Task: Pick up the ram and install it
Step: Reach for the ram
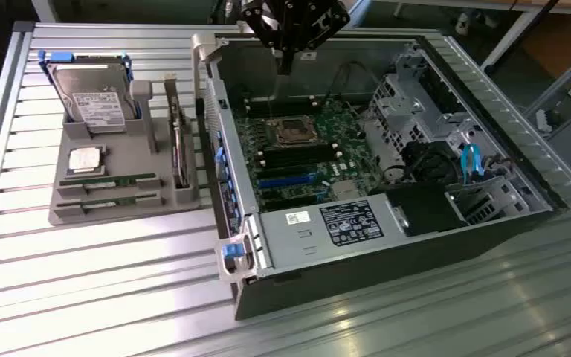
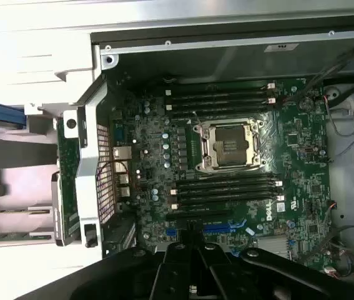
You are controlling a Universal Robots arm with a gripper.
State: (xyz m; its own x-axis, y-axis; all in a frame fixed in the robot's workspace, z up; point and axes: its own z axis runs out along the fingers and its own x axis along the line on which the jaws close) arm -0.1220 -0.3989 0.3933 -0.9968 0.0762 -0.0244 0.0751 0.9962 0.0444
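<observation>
Two green ram sticks (image 1: 107,181) lie flat in slots at the front of a grey holder tray (image 1: 68,216), on the exterior view's left; in the wrist view they show as thin green strips (image 2: 5,211). My gripper (image 1: 283,68) hangs above the far end of the open computer case (image 1: 385,245), well away from the tray, looking down on the motherboard (image 2: 164,206). Its dark fingers (image 2: 180,265) appear pressed together with nothing between them. Black ram slots (image 2: 223,187) run on both sides of the open processor socket (image 2: 230,145).
The tray also carries a silver hard drive (image 1: 92,100), a square processor chip (image 1: 85,158) and an upright card (image 1: 176,141). The case's metal wall (image 1: 211,149) stands between tray and motherboard. Drive cages and cables (image 1: 444,149) fill the case's other side.
</observation>
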